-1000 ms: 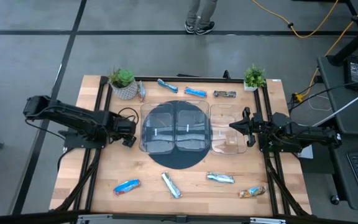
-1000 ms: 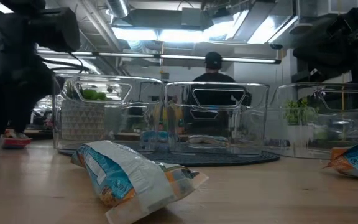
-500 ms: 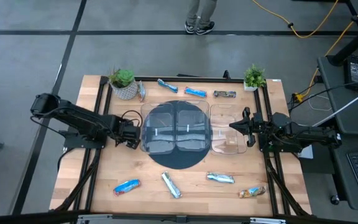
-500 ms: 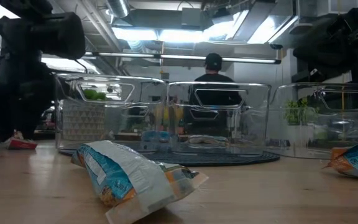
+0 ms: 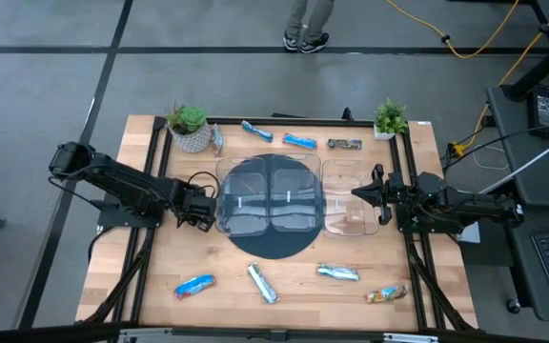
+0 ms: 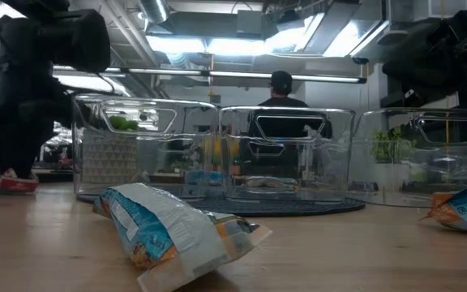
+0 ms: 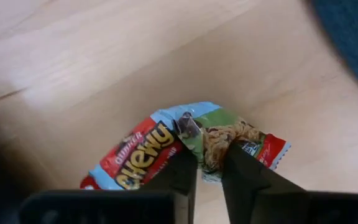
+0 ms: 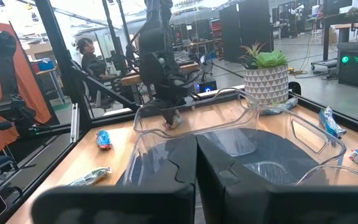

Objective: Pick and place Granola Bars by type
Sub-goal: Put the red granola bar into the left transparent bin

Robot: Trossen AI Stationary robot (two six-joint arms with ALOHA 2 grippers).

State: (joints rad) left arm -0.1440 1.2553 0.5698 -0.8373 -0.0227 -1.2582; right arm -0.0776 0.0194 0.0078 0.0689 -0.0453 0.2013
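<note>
My left gripper stands at the table's left, just left of the clear trays, shut on a granola bar with a red, blue and green wrapper. In the low view this bar shows under the arm at table height. My right gripper is shut with nothing in it and hovers over the right-hand tray. Several other bars lie flat on the wood. Blue ones and a dark brown one lie at the far edge. At the near edge lie a blue, a silver, a silver-blue and a tan-orange one. My left gripper pinches the bar's middle between its two fingers, coming from above and pointing down. The wrapper is bunched up between the fingers. The bar's two ends stick out past the fingers on either side, low over the wood; whether they rest on it I cannot tell.
Three clear trays stand side by side at the middle, two of them on a dark round mat. Potted plants stand at the far corners, a silver bar beside the left pot. A person stands beyond the far edge.
My left gripper has moved a little toward the table's right edge, up to the left tray, and has shut on the red, blue and green bar. The bar stays at table height.
</note>
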